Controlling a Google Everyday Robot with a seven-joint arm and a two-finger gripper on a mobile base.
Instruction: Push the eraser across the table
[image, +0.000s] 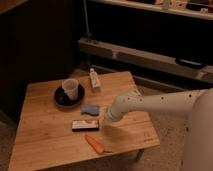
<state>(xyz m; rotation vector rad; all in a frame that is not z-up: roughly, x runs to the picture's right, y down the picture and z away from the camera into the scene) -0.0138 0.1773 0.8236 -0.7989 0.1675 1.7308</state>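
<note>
Eraser, flat dark block with white label, lies on the light wooden plank table | between light-blue pad and orange carrot | my gripper is low, just beside its end nearest my arm; grip state: cannot tell

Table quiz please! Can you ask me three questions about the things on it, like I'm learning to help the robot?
1. Fill in: the white cup stands on a dark ____.
2. True or false: the eraser lies between the blue pad and the carrot.
3. Where is the gripper?
A) above the cup
B) close beside one end of the eraser, low over the table
C) away from the table, near the floor

Key: 1 saucer; 2 true; 3 B.
</note>
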